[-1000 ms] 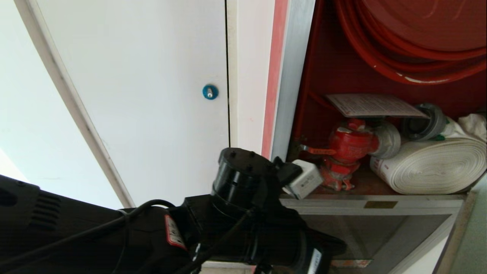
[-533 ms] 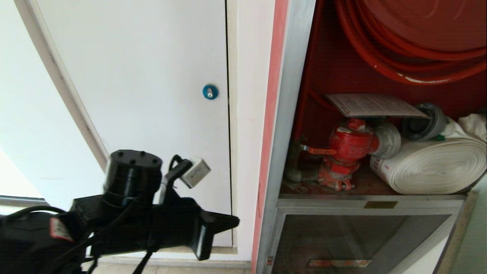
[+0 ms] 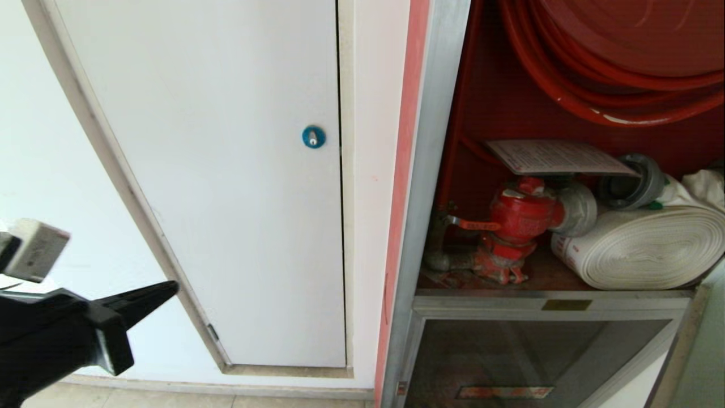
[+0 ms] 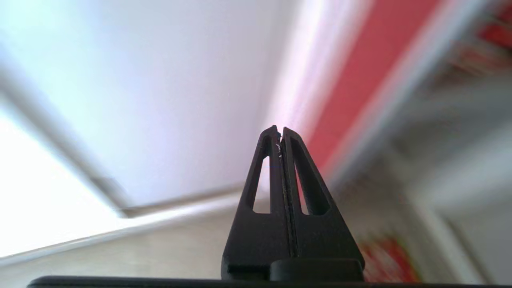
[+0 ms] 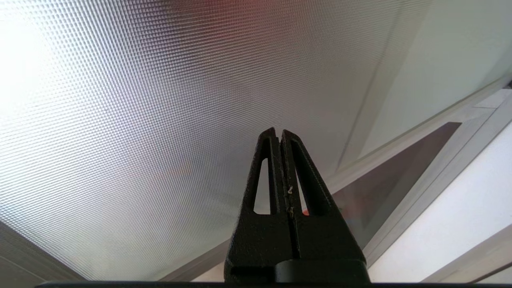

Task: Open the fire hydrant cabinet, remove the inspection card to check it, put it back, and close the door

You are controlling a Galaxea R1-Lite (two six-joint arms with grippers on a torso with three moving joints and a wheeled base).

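Fingers pressed together on both grippers (nothing held); one inspection card (image 3: 558,157) atop valve (image 3: 524,218).

Open front of fire hydrant cabinet (image 3: 487,85): clear passage above inspection card (image 3: 558,157); below card, red valve (image 3: 518,218) and white rolled hose (image 3: 640,246) blocking; hose reel (image 3: 612,62) overhead.

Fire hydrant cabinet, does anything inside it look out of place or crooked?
Only the inspection card: it lies loose and flat on top of the red valve in the fire hydrant cabinet, overhanging it. The white hose is neatly rolled.
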